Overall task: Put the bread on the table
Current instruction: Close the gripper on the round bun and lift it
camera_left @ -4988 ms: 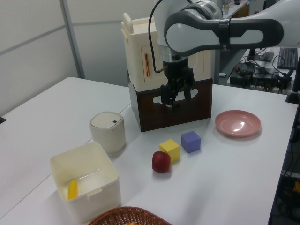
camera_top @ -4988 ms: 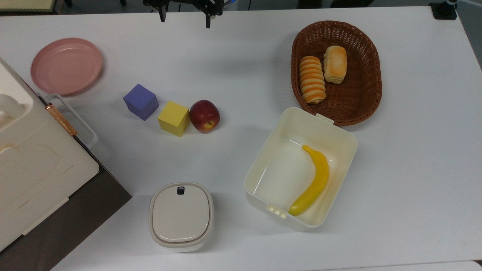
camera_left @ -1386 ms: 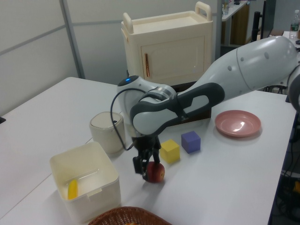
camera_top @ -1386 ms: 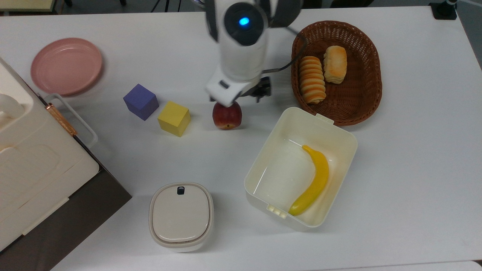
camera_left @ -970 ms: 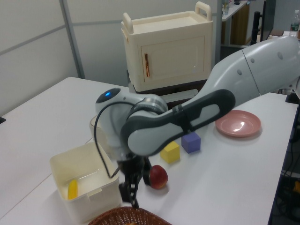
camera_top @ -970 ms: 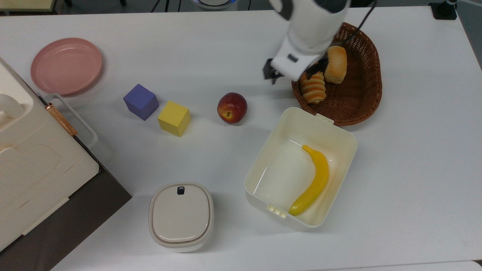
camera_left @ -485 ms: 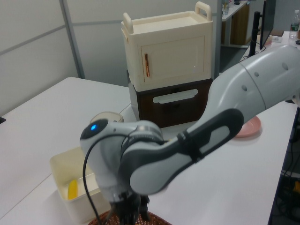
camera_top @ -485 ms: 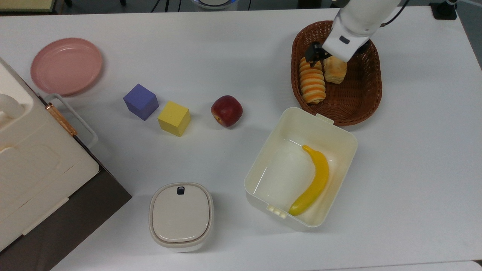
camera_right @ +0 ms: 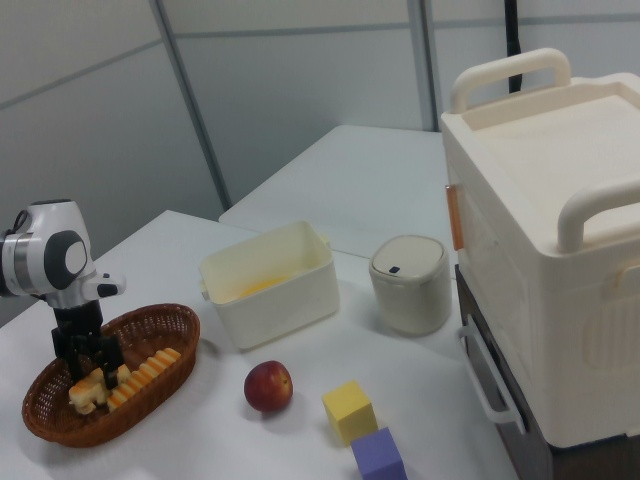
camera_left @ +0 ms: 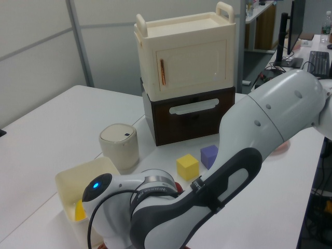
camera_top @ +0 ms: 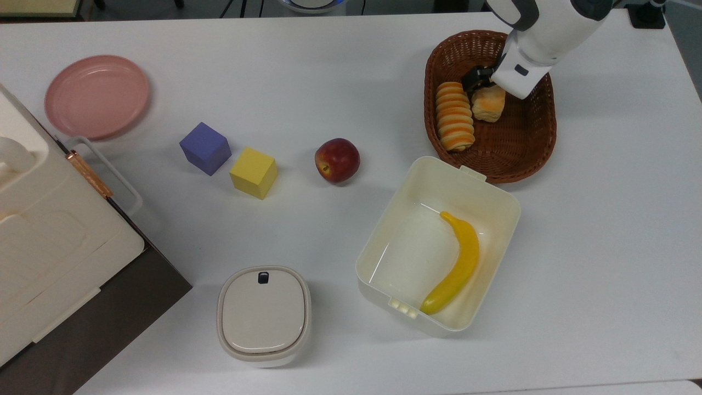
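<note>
While the left view has the arm [camera_left: 218, 176] blocking the wicker basket [camera_top: 526, 148] on the white surface [camera_top: 351, 66], the right view catches the claw [camera_right: 88, 367] down around the bread [camera_right: 85, 392], wide open, beside the striped roll [camera_top: 454, 116].

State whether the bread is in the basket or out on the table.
In. The bread lies inside the basket beside the striped roll, with the gripper down over it.

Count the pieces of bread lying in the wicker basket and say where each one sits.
2. The striped roll lies at the basket's side toward the top view's left; the bread lies beside it, under the end effector.
</note>
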`<state>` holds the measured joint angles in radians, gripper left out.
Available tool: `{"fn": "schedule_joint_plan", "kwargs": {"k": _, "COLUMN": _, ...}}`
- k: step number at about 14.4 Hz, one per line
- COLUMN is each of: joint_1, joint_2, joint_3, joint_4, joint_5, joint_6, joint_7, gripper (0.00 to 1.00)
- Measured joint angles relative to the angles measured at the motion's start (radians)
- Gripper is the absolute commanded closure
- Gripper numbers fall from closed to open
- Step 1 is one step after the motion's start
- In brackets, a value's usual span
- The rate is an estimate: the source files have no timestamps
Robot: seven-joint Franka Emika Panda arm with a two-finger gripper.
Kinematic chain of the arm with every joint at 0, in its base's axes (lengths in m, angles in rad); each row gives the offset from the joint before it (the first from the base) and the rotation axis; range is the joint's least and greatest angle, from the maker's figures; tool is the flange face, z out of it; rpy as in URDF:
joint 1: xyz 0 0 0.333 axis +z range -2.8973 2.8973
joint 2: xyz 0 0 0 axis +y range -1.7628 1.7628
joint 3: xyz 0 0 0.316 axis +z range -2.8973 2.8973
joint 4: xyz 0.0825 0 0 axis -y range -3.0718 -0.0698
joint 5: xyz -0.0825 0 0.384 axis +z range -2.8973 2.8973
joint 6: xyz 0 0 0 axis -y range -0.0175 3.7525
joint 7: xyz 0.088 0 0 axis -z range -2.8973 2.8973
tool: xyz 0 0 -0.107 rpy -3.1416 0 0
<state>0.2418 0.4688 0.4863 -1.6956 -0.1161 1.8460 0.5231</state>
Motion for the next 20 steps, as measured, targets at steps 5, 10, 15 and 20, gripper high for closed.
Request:
{"fn": "schedule_joint_plan", "kwargs": {"k": 5, "joint_1": -0.001, "joint_2": 0.002, "joint_3": 0.000, "joint_4": 0.001, "joint_5": -0.030, "joint_6": 0.003, "joint_7": 0.000, "gripper": 0.68}}
{"fn": "schedule_joint_plan", "kwargs": {"k": 10, "joint_1": -0.022, "joint_2": -0.041, "joint_3": -0.001, "joint_4": 0.054, "joint_5": -0.054, "joint_6": -0.125, "joint_7": -0.035, "gripper": 0.69}}
{"fn": "schedule_joint_plan", "kwargs": {"k": 15, "joint_1": -0.144, "joint_2": -0.131, "joint_3": -0.006, "joint_4": 0.069, "joint_5": -0.055, "joint_6": -0.182, "joint_7": -0.162, "gripper": 0.68}}
{"fn": "schedule_joint_plan", "kwargs": {"k": 20, "joint_1": -0.354, "joint_2": -0.168, "joint_3": -0.015, "joint_4": 0.070, "joint_5": -0.055, "joint_6": -0.184, "joint_7": -0.392, "gripper": 0.65}}
